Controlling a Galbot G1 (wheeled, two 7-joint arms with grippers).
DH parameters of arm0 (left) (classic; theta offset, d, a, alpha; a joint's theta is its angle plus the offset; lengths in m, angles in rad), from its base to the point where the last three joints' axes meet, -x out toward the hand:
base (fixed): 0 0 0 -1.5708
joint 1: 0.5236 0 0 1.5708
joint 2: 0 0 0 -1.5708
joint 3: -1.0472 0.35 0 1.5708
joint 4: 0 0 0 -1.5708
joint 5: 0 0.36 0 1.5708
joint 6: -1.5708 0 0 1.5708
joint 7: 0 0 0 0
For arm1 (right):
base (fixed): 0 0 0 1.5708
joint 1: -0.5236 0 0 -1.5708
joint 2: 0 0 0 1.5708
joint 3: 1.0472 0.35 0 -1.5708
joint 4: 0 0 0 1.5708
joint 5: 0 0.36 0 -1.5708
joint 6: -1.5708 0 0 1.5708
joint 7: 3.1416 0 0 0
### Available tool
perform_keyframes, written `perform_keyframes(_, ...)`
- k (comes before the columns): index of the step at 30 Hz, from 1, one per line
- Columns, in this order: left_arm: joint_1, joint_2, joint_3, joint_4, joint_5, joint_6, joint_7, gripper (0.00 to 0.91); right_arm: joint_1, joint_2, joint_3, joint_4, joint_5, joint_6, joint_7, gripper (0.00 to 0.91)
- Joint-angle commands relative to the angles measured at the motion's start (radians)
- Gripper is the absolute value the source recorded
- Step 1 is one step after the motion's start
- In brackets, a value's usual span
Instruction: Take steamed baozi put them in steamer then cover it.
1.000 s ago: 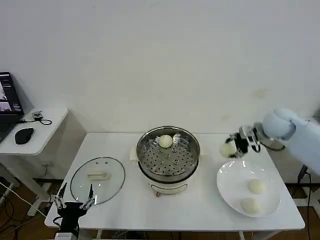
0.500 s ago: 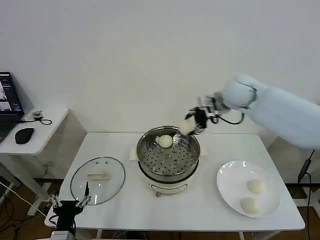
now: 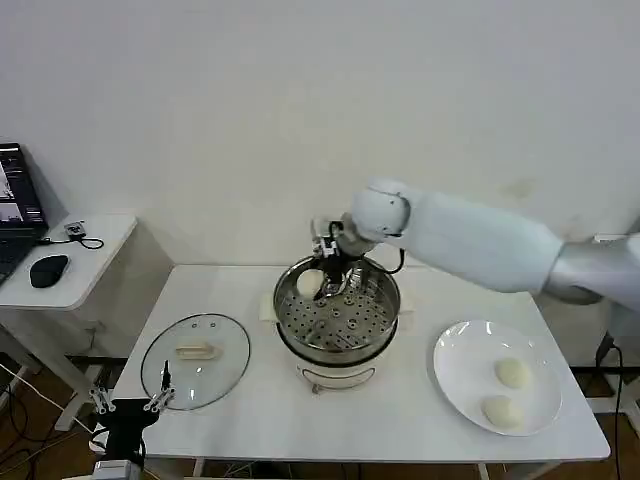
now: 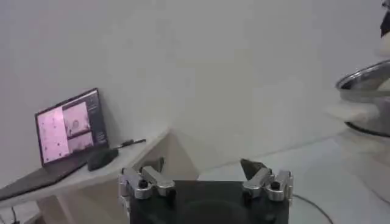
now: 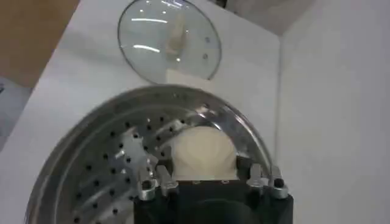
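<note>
mid-transfer over the steamer [image 3: 337, 310]: right tool [image 3: 327, 285] still above the basket's rim at about 11 o'clock, clenched on a baozi [image 5: 203, 153] not yet lowered to the perforated floor. another bun already in the basket, though the arm may be hiding part of it. two more baozi [image 3: 512, 373] waiting on the plate [image 3: 455, 385] at the steamer's 3 o'clock, well apart from it. cover [image 3: 195, 358] flat on the counter [image 3: 400, 420] at the steamer's 9 o'clock, handle up, untouched. left tool [image 3: 128, 404] parked off the counter's near-left edge, at the cover's 7 o'clock, released and holding nothing. judged roughly at the halfway mark: this bun to be set down, two left to fetch, then the covering.

from the head, whole layout on show: plate, cover and both arms. from the right wrist, the grip itself up close, bun between the fingers over the steamer's basket, cover beyond. from the left wrist, spread fingers [image 4: 151, 181], a side desk with laptop [image 4: 68, 131] and mouse [image 4: 101, 159], and the steamer's rim far off.
</note>
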Motion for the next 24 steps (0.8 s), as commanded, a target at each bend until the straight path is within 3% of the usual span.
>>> perform_keyframes(1, -0.007, 0.002, -0.006, 0.014, -0.002, -0.002, 0.0, 0.907, -0.043, 0.067, -0.016, -0.064, -0.022, -0.027, 0.012, 0.695)
perform_keyframes(9, -0.013, 0.005, -0.006, 0.021, -0.004, -0.003, 0.0, 0.907, -0.053, 0.075, -0.01, -0.099, -0.051, -0.019, 0.006, 0.695)
perform_keyframes(10, -0.013, 0.006, -0.007, 0.023, -0.005, -0.003, -0.001, 0.907, -0.055, 0.075, -0.01, -0.099, -0.05, -0.02, 0.005, 0.816)
perform_keyframes(12, -0.013, 0.007, -0.007, 0.024, -0.006, -0.003, 0.0, 0.907, -0.059, 0.077, -0.012, -0.099, -0.055, -0.018, 0.004, 0.907)
perform_keyframes(19, -0.011, 0.005, -0.005, 0.022, -0.005, -0.004, -0.001, 0.907, -0.054, 0.069, -0.004, -0.091, -0.066, -0.016, 0.009, 0.907)
perform_keyframes(24, -0.011, 0.003, 0.002, 0.015, -0.002, -0.003, -0.001, 0.907, 0.021, 0.01, 0.003, -0.027, -0.034, -0.013, 0.006, 0.907)
